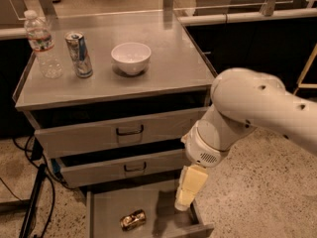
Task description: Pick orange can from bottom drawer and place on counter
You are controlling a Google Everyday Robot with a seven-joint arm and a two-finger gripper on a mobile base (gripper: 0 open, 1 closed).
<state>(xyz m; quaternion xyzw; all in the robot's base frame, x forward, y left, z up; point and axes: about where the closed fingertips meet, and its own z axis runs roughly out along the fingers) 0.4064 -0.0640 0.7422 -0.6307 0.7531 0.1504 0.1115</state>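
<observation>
The orange can [133, 219] lies on its side on the floor of the open bottom drawer [104, 209], near the drawer's front. My gripper [187, 191] hangs from the white arm at the drawer's right side, above its right wall, to the right of the can and apart from it. Only its pale yellow fingers [190, 186] show, pointing down. The counter [171, 63] is the steel top of the cabinet, above the drawers.
On the counter stand a water bottle [42, 44] at the left, a blue-and-silver can [79, 54] beside it and a white bowl [131, 57] in the middle. Two upper drawers [129, 130] stand partly open. Black cables [29, 192] run down the cabinet's left side.
</observation>
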